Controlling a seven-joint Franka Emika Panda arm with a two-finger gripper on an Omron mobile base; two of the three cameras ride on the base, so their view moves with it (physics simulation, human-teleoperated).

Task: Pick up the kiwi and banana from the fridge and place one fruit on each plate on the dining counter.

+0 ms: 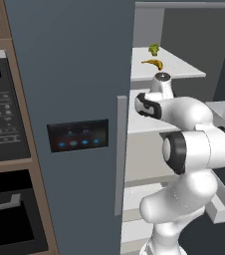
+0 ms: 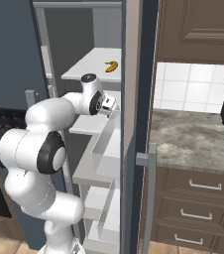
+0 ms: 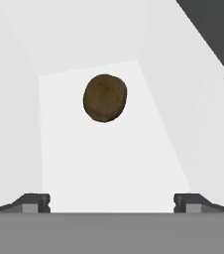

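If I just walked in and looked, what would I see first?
Probably the big white robot arm reaching into the open fridge, its gripper open. Straight ahead of the gripper in the hand view, a brown kiwi sits alone on a white shelf. Higher up, a yellow banana lies on the top shelf, with something small and green behind it.

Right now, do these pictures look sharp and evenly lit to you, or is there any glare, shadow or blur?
Left base view: soft and slightly blurry, flat light; the banana casts almost no shadow on its fridge shelf. Right base view: the same softness, with no glare on the arm. Hand view: the kiwi is sharp-edged against a pale, evenly lit shelf with no clear shadow; the open claw has dark tips.
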